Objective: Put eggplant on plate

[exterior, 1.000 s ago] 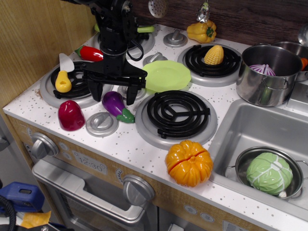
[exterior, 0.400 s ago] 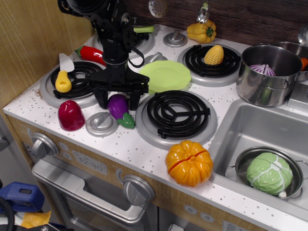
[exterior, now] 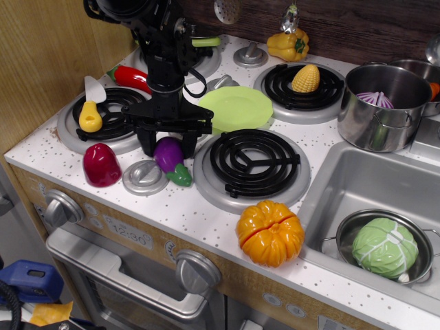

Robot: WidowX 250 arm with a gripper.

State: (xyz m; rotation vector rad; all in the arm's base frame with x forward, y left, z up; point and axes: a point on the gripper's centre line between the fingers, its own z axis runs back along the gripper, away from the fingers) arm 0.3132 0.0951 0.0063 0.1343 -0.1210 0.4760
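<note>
We saw a toy kitchen set against a dark wood-grain back wall (exterior: 357, 24), well behind the pincer (exterior: 167, 142). A tall light-wood panel (exterior: 41, 62) stood beside the pincer, on the far side from the sink. Beneath the pincer stretched a white speckled countertop (exterior: 199, 213), and below its front edge hung an oven door with a grey handle (exterior: 120, 275). Across the counter from the pincer sat a grey sink basin (exterior: 357, 185). Light fell evenly.
</note>
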